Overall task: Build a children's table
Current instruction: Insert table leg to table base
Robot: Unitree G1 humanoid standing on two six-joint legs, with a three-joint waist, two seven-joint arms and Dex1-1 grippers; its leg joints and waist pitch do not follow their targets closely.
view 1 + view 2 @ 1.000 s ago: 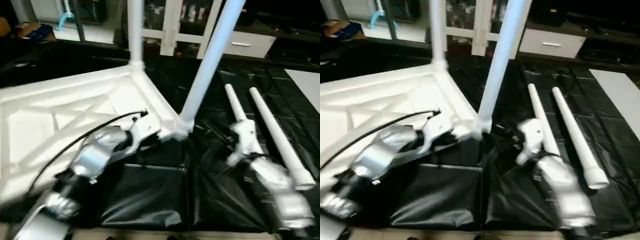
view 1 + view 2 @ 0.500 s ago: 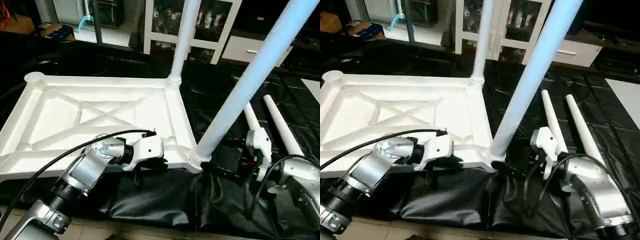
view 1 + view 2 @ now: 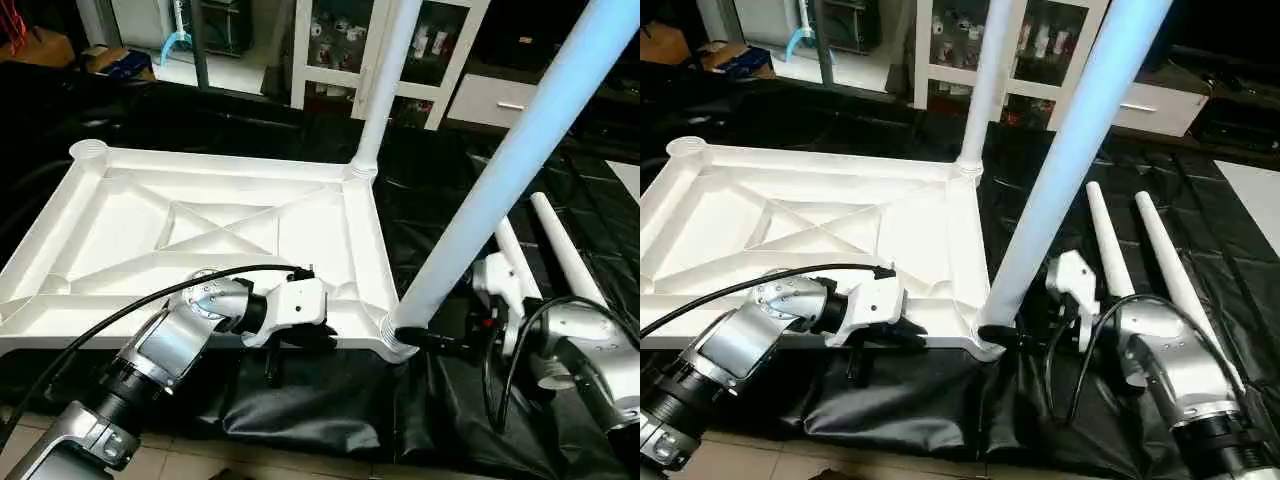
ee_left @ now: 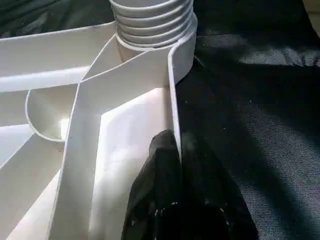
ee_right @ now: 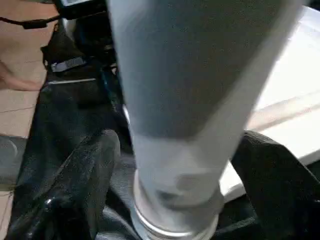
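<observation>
Leg (image 3: 500, 180) in tabletop (image 3: 200, 230) corner socket (image 3: 398, 335)

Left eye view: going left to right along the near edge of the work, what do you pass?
left gripper → near-corner leg standing in its socket → right gripper → two loose legs lying on the black sheet.

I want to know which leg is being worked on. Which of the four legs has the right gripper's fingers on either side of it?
The near corner leg, standing tilted in the tabletop's near socket; the right gripper straddles its base.
</observation>
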